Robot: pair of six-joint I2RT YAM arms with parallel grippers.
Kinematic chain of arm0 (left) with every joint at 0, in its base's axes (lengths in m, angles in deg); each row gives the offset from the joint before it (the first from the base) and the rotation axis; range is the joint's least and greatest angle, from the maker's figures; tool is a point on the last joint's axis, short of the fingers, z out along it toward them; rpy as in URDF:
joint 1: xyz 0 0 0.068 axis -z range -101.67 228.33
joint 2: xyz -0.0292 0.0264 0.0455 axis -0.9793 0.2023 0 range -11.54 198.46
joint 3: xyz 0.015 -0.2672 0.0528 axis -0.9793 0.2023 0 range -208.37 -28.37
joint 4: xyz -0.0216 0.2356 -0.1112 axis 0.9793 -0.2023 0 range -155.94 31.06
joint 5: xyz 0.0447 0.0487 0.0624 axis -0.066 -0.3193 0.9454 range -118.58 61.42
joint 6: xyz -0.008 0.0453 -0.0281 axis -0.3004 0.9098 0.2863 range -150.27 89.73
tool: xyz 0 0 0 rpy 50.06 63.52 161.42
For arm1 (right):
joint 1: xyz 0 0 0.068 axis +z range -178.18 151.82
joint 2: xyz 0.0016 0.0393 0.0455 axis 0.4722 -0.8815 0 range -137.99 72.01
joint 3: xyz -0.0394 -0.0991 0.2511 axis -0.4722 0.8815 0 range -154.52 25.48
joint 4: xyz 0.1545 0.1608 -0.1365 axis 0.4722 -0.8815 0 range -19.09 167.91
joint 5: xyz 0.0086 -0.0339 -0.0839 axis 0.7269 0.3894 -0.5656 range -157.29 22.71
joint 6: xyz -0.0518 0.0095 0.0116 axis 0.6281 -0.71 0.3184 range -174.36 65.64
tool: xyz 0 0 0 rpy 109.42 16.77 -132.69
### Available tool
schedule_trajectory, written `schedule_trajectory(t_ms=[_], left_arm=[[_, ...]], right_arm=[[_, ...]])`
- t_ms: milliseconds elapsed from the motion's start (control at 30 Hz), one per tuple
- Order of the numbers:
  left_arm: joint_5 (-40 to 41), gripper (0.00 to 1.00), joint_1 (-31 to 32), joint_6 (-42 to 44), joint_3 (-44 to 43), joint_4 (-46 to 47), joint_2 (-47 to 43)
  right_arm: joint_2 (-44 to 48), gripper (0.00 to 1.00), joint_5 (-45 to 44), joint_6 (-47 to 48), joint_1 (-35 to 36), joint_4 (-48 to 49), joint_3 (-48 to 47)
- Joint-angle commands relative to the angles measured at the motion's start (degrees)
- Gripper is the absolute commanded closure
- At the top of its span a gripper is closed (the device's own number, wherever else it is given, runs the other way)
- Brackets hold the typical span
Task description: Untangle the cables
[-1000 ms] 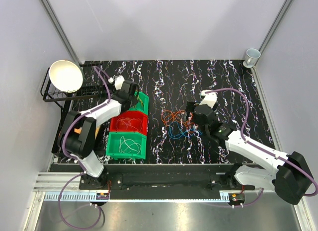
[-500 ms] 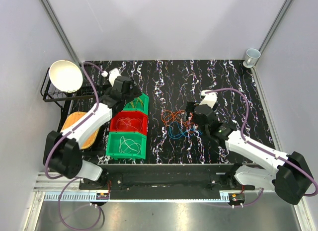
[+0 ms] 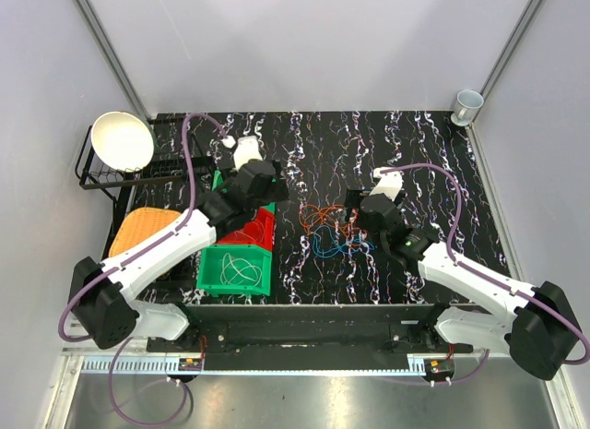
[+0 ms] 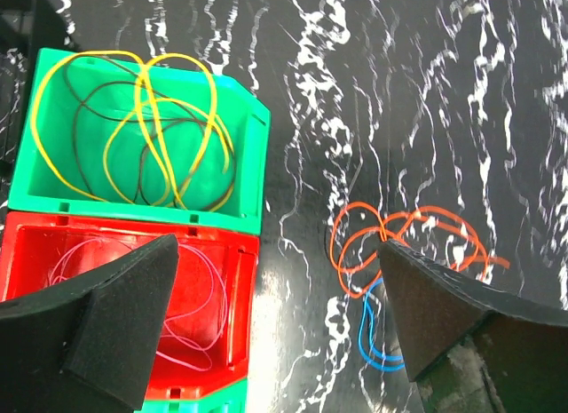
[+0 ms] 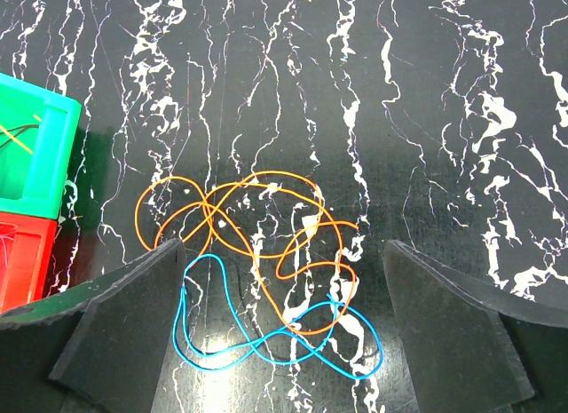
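Gripper jaws on both arms stand wide apart, holding nothing. From above, the left gripper (image 3: 261, 191) hangs over the bins at centre left. The right gripper (image 3: 355, 215) sits at the right edge of the orange and blue cables (image 3: 324, 228) tangled mid-worktop (image 3: 304, 143).

Left wrist view: yellow and dark cables (image 4: 142, 102) fill a green bin (image 4: 256, 155) upper left, with pink cables (image 4: 204, 280) in the red bin (image 4: 247, 297) below.

Right wrist view: an orange cable (image 5: 266, 173) loops above a blue cable (image 5: 180, 315) at frame centre.

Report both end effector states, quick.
Left end effector: open, holding nothing.
Right end effector: open, holding nothing.
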Motion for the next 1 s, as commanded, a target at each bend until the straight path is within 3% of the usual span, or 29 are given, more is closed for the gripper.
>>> schedule_trajectory(t_ms=[0, 600, 967], left_arm=[[3.93, 0.01, 4.06, 4.14, -2.37, 0.65, -0.39], [-6.52, 0.04, 11.54, 4.85, -3.24, 7.85, 14.29], [-11.09, 0.09, 13.56, -1.04, -7.02, 8.03, 25.28]], right_arm=[[0.03, 0.02, -0.5, -0.29, -0.4, 1.94, -1.32], [1.43, 0.04, -1.64, -1.08, -0.4, 2.03, -0.35], [1.26, 0.04, -1.46, -1.0, -0.49, 2.12, -0.44]])
